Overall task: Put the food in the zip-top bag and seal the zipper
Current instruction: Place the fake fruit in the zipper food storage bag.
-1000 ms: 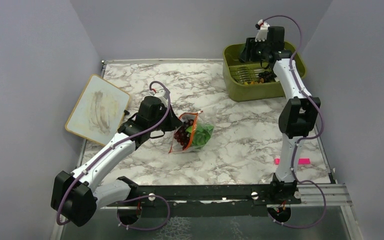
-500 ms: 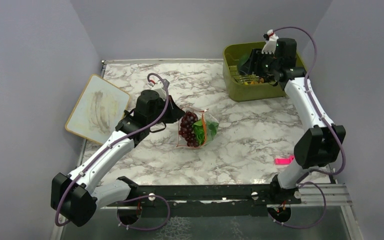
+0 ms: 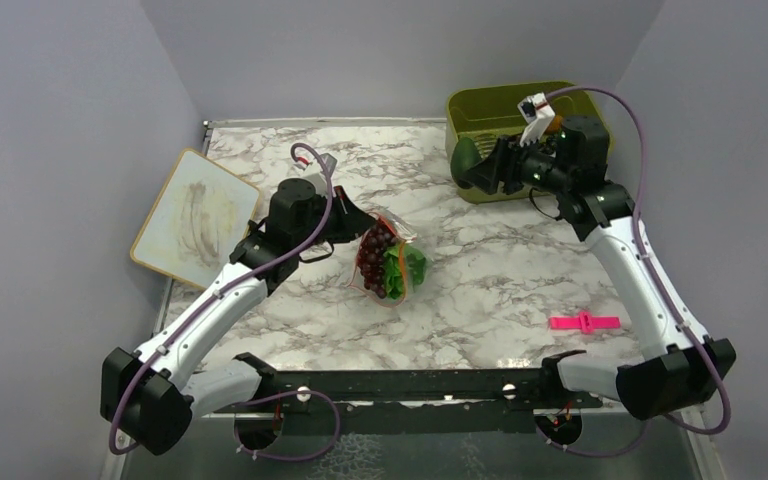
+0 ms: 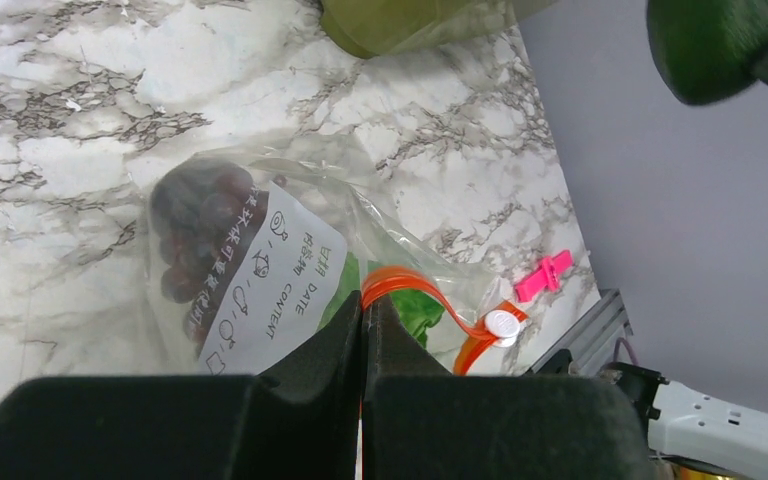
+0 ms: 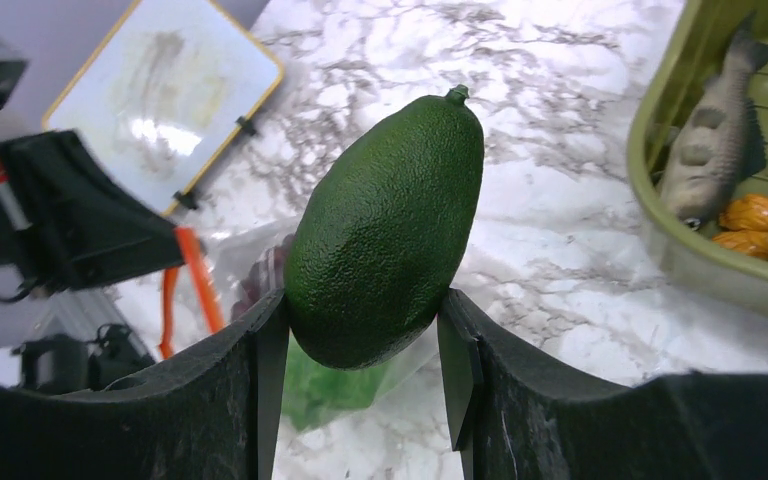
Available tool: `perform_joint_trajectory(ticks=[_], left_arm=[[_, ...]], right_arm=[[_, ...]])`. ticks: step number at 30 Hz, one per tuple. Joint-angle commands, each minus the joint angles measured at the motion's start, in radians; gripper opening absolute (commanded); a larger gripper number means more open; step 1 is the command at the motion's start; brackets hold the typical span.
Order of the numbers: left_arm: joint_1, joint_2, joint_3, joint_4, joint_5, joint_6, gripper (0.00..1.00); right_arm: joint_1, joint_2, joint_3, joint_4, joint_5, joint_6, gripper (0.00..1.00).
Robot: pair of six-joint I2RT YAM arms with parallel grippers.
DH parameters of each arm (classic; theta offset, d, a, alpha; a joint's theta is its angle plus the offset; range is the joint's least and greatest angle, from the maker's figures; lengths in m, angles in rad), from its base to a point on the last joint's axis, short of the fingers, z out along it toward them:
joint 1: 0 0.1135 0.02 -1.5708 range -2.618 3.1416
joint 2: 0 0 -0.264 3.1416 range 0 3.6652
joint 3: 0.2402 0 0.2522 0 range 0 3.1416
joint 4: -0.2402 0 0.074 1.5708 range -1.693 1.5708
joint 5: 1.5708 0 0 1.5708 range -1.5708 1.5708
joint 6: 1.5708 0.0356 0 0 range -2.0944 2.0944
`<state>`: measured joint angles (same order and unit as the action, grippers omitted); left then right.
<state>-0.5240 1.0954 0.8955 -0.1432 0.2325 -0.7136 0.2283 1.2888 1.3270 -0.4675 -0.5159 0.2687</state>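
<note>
Right gripper [image 3: 482, 170] hangs in the air between the olive bin [image 3: 490, 102] and the middle of the tabletop [image 3: 490, 270]. It's clamped across the belly of a dark green avocado [image 5: 385, 230], stem end pointing away, on the bag's side of the bin. And here's why the left gripper [image 4: 363, 318] matters: it's pinched tight on the zipper [image 4: 415, 288]. That lifts the orange-red edge so the zip-top bag [image 3: 392, 268] sits propped at mid-tabletop with its mouth loose rather than lying flat. Grapes [image 3: 374, 250] and lettuce [image 3: 410, 268] are inside already. 1 grey fish [image 5: 715, 130] plus orange pieces [image 5: 750, 212] wait in the bin. My read: that mouth looks narrow for such a fat avocado, so the drop needs careful lining up.
</note>
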Motion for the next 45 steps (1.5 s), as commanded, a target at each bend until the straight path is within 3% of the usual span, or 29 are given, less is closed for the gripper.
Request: perform_joint_trajectory(ticks=[1,11,29,45], left_arm=[[-0.001,-0.041,-0.004,0.05,0.022,-0.076,0.0],[-0.002,-0.029,0.032,-0.032,-0.128,-0.065,0.0],[-0.002,0.03,0.072,-0.036,-0.082,-0.081,0.0],[-0.001,0.007,0.101,-0.061,0.009,-0.061,0.0]], right_arm=[[0.014,-0.121,-0.076,0.032,-0.153,0.042,0.26],[0.132,-0.197,-0.202,0.116,-0.232,0.123,0.25],[0.497,-0.097,-0.216,0.137,-0.075,0.201,0.25],[0.538,0.076,-0.104,-0.05,0.216,0.168,0.26]])
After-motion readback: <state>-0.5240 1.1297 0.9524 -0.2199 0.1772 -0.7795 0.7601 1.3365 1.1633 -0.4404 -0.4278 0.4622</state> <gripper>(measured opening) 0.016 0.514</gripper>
